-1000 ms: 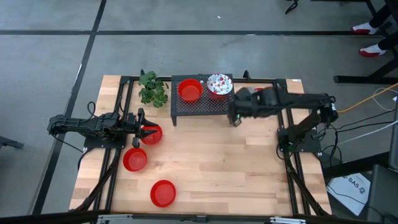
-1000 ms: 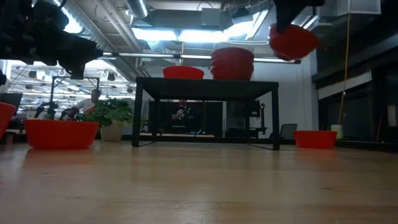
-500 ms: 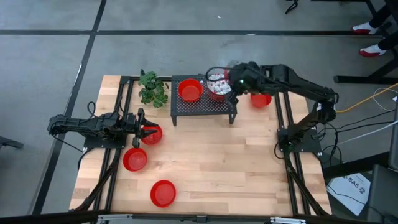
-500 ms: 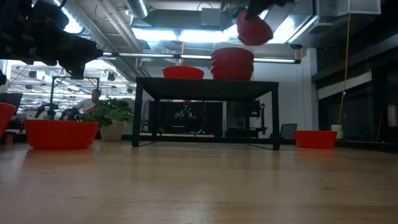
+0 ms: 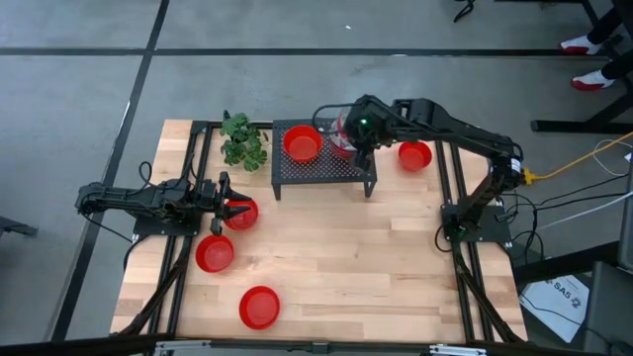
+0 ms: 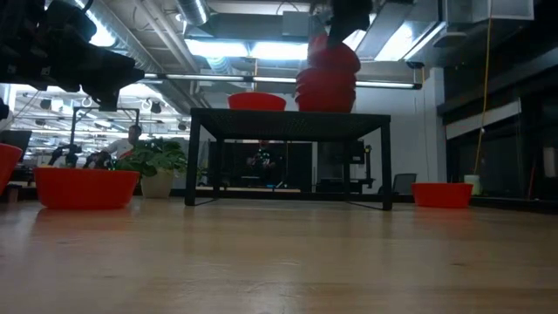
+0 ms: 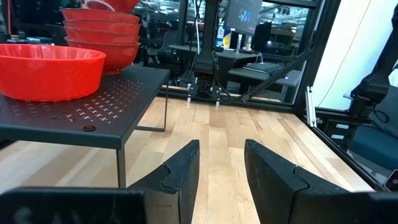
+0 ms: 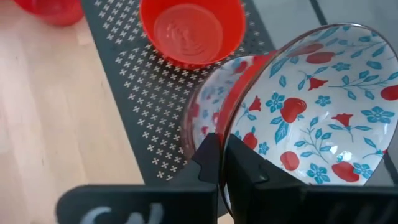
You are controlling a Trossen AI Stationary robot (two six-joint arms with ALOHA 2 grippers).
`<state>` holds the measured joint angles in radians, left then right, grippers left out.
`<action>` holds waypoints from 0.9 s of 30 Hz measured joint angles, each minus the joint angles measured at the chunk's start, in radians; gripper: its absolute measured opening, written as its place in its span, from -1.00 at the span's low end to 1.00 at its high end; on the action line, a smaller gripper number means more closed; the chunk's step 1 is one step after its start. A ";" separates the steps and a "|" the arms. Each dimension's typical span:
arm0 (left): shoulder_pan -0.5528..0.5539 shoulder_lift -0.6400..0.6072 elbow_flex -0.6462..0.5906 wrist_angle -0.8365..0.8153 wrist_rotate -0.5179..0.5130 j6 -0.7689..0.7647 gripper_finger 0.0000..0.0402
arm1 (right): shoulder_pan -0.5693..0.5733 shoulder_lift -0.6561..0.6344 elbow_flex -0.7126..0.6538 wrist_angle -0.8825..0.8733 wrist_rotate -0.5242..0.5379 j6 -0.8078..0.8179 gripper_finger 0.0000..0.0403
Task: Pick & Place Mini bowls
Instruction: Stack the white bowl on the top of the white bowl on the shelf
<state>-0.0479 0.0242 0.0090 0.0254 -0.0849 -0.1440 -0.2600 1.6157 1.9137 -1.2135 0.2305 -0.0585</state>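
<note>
A black perforated rack [image 5: 321, 168] stands at the table's far side. It carries one red bowl [image 5: 303, 143] and a stack of floral bowls [image 6: 324, 87], white with red flowers inside and red outside. My right gripper [image 8: 221, 152] hangs over that stack, shut on another floral bowl [image 8: 311, 106]. My left gripper [image 7: 221, 155] is open at the table's left, beside a red bowl [image 5: 242, 213], with nothing between its fingers. More red bowls rest on the table [image 5: 215, 254], [image 5: 259, 307], [image 5: 415, 155]. My right gripper pinches the floral bowl's rim [image 8: 231, 121], one finger [image 8: 208, 165] on the red outside and the other on the patterned inside. The fingers come from above. The bowl hangs tilted, its low side dipping into the stack's top bowl [image 8: 208, 102]; whether they touch, I cannot tell.
A small green plant [image 5: 242, 138] stands left of the rack at the far edge. Black frame rails run along the table's left and right sides. Bare wood lies open in the table's middle and near part.
My right gripper has carried the floral bowl from right of the rack toward the table's left, over the stack. The bowl has stayed in the hold and now sits tilted at the stack's top.
</note>
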 joint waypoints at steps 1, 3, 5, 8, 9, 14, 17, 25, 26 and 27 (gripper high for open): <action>0.000 0.000 0.000 0.000 0.000 0.000 -0.39 | 0.000 0.005 0.000 -0.001 -0.006 -0.005 -0.95; 0.000 0.000 0.000 0.000 0.000 0.000 -0.39 | 0.000 0.014 0.000 -0.003 -0.025 -0.019 -0.95; 0.000 0.000 0.000 0.000 0.000 0.000 -0.39 | 0.000 0.016 -0.001 -0.003 -0.031 -0.042 -0.95; 0.000 0.000 0.000 0.000 0.000 0.000 -0.39 | 0.000 0.015 -0.001 0.007 -0.041 -0.063 -0.95; 0.000 0.000 0.000 0.000 0.000 0.000 -0.39 | 0.000 0.015 -0.001 0.006 -0.040 -0.070 -0.95; 0.000 0.000 0.000 0.000 0.000 0.000 -0.39 | 0.000 0.013 -0.001 -0.004 -0.041 -0.137 -0.94; 0.000 0.000 0.000 0.000 0.000 0.000 -0.39 | 0.000 0.013 -0.001 -0.008 -0.041 -0.187 -0.94; 0.000 0.000 0.000 0.000 0.000 0.000 -0.39 | 0.000 0.013 -0.001 -0.039 -0.041 -0.308 -0.94; 0.000 0.000 0.000 0.000 0.000 0.000 -0.39 | 0.000 0.013 -0.001 -0.038 -0.041 -0.324 -0.93; 0.000 0.000 0.000 0.000 0.000 0.000 -0.39 | 0.000 0.013 -0.001 -0.038 -0.041 -0.340 -0.92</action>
<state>-0.0476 0.0242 0.0093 0.0254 -0.0849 -0.1440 -0.2600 1.6283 1.9129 -1.2511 0.1898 -0.3986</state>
